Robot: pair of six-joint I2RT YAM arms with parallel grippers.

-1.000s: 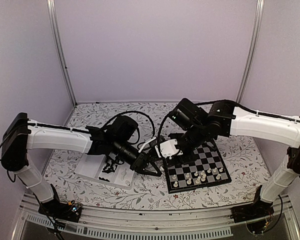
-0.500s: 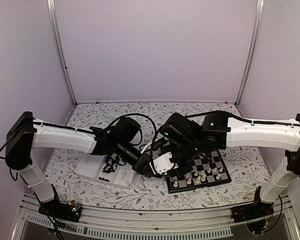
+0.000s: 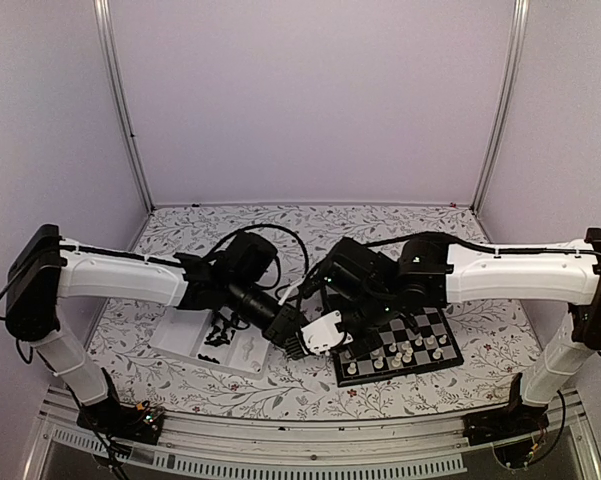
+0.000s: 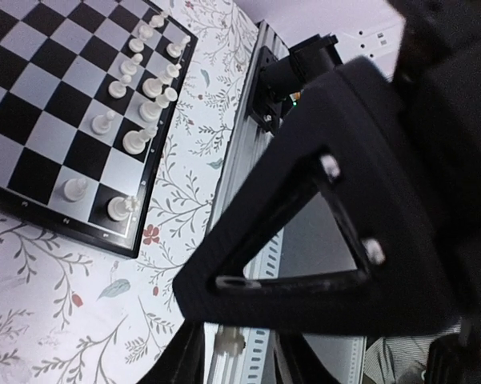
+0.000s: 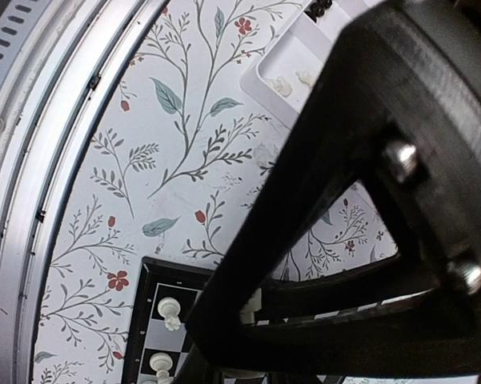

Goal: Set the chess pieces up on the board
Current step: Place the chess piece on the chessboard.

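Observation:
The board (image 3: 423, 327) lies right of centre, with white chess pieces (image 3: 395, 352) in its near rows. They also show in the left wrist view (image 4: 144, 88). My left gripper (image 3: 296, 341) hangs just off the board's left edge. A small white piece (image 4: 230, 340) sits between its fingers (image 4: 180, 364). My right gripper (image 3: 332, 333) is tip to tip with the left one. Its dark finger frame (image 4: 304, 240) fills the left wrist view. The white piece also shows in the right wrist view (image 5: 252, 308). The right jaws are open a little.
A clear tray (image 3: 180, 338) left of the board holds black pieces (image 3: 218, 330) and a few white ones (image 5: 292, 80). The aluminium rail (image 4: 248, 160) runs along the near table edge. Both arms crowd the space between tray and board.
My right gripper has come down a little beside the left gripper. The left gripper has stayed almost in place.

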